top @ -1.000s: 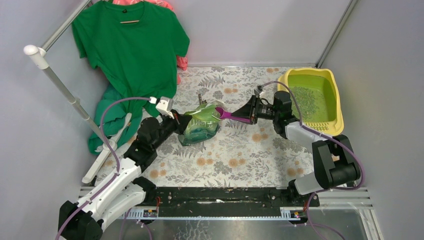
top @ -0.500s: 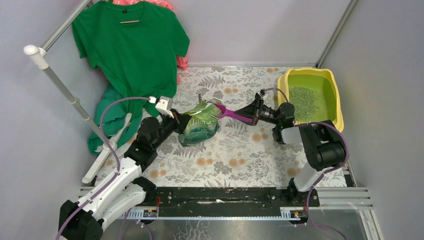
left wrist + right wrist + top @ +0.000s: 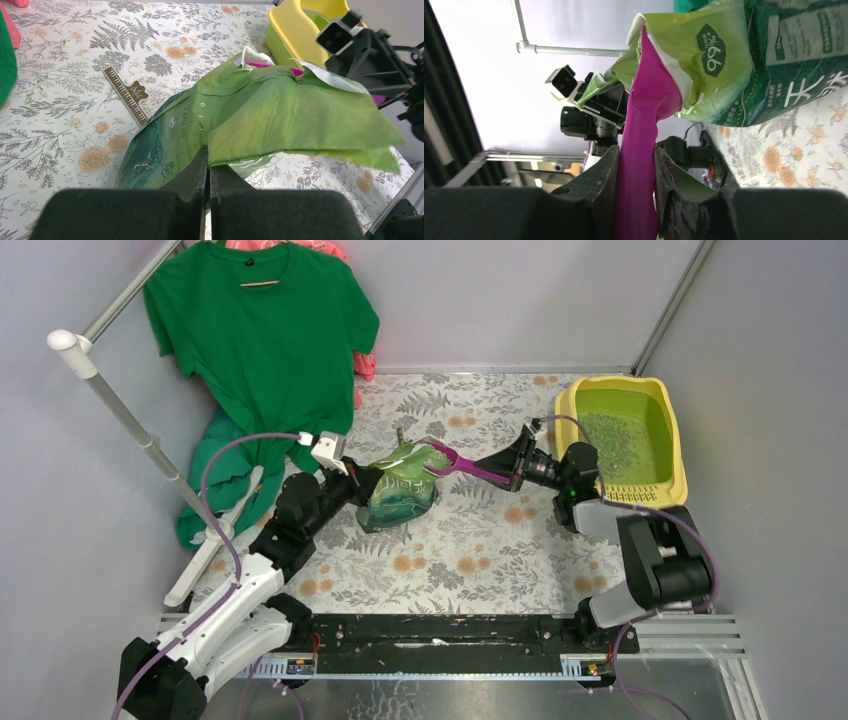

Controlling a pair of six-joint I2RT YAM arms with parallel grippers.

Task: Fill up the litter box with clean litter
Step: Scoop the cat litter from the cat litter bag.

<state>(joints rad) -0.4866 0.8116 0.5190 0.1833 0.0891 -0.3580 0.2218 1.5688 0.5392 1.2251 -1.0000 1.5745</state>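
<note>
**Jaws: left shut on the bag's edge, right clamped on the scoop handle**

The jaws of the left gripper (image 3: 209, 172) are pressed together on a fold of the green bag (image 3: 260, 115), pinching its near-left edge and holding the top of the bag up off the table (image 3: 450, 570). The jaws of the right gripper (image 3: 636, 155) stand partly apart, clamped on either side of the handle of the purple scoop (image 3: 644, 110). The scoop reaches out leftward from them, and its front end sits in the bag's open mouth. It carries some pale green grains.

In the top view the bag (image 3: 400, 490) sits near the middle of the flowered table between the two grippers, the left gripper (image 3: 362, 483) touching it on one side and the scoop (image 3: 465, 468) entering from the other.

The litter box (image 3: 680, 455) lies at the far right corner of the table, against the right wall. It is just behind the wrist of the right gripper (image 3: 512, 470), whose jaws point away from it, toward the bag. It is well apart from the left gripper. The litter (image 3: 612, 440) lies as a grainy green patch over most of the box floor.

From the left wrist, a corner of the litter box (image 3: 290, 30) shows beyond the bag.
</note>
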